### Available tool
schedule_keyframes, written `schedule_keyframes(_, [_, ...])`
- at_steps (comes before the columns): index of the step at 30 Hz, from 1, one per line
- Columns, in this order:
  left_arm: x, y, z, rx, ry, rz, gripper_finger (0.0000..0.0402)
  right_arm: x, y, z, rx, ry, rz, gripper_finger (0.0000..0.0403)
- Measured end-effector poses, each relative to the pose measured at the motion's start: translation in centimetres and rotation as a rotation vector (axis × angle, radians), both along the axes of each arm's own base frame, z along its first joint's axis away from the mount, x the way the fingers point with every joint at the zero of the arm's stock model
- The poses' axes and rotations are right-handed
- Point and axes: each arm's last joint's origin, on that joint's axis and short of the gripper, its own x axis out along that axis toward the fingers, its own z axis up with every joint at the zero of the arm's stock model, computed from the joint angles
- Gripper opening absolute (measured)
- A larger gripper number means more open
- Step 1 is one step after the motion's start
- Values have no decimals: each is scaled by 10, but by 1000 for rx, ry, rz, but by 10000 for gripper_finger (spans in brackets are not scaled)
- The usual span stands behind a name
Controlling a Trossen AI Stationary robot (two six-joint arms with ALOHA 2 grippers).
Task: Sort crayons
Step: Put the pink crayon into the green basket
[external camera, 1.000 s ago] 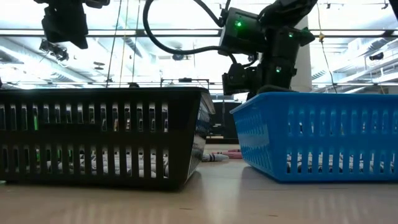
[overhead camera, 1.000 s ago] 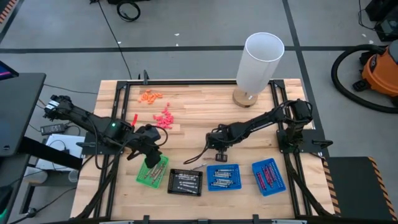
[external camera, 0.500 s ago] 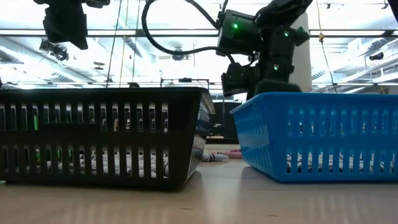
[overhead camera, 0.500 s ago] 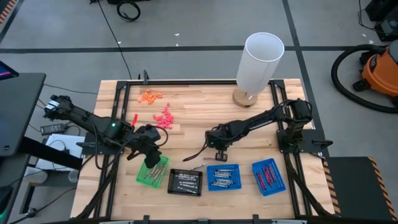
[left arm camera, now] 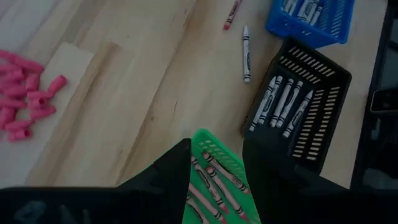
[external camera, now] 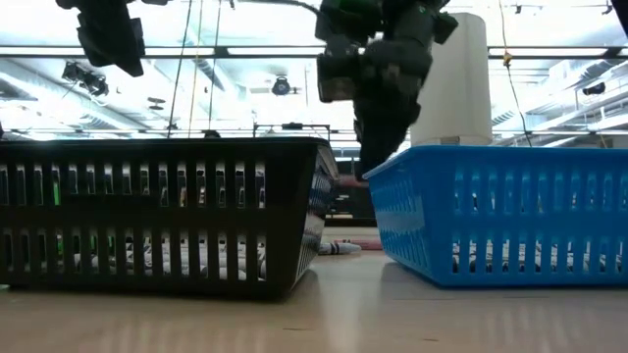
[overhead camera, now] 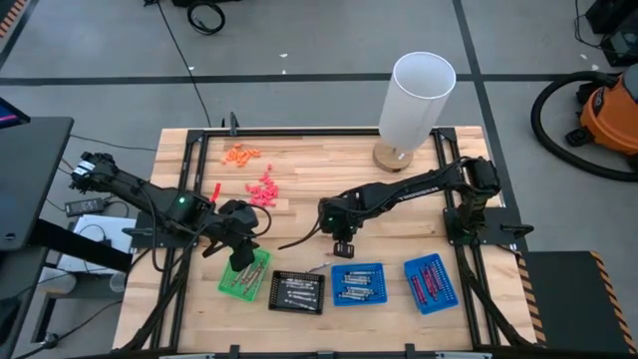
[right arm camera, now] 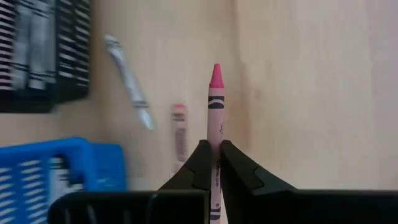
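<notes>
pink crayon (right arm camera: 215, 118), pinched between right jaws

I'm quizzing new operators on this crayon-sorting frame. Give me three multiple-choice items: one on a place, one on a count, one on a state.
1. Where is the left tool?
A. over the green tray
B. over the white cylinder
C. beside the orange bits

2. How many small trays stand in the row along the table's near edge?
A. two
B. four
C. six

3. What is the right tool doing?
A. hanging open and empty
B. shut on a pink crayon
C. resting inside the black tray

Answers:
1 A, the left wrist view shows green mesh between its fingers.
2 B, the high view shows green, black and two blue trays.
3 B, the right wrist view shows the crayon pinched between its fingers.
</notes>
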Motion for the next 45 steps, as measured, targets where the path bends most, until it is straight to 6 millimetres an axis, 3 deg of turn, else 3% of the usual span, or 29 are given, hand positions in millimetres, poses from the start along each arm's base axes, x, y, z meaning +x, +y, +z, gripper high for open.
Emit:
schedule_keyframes(15, [0, 0, 0, 70, -8, -95, 155, 12, 24, 26, 175, -82, 15, 20])
schedule_keyframes(24, [18, -8, 1, 85, -249, -200, 155, 32, 28, 51, 244, -385, -7, 21])
schedule_keyframes(36, [29, -4, 5, 86, -408, -77, 156, 32, 28, 77, 202, -542, 28, 21])
schedule_keyframes(45, [43, -5, 0, 62, -432, -39, 210, 34, 27, 79, 176, -580, 6, 21])
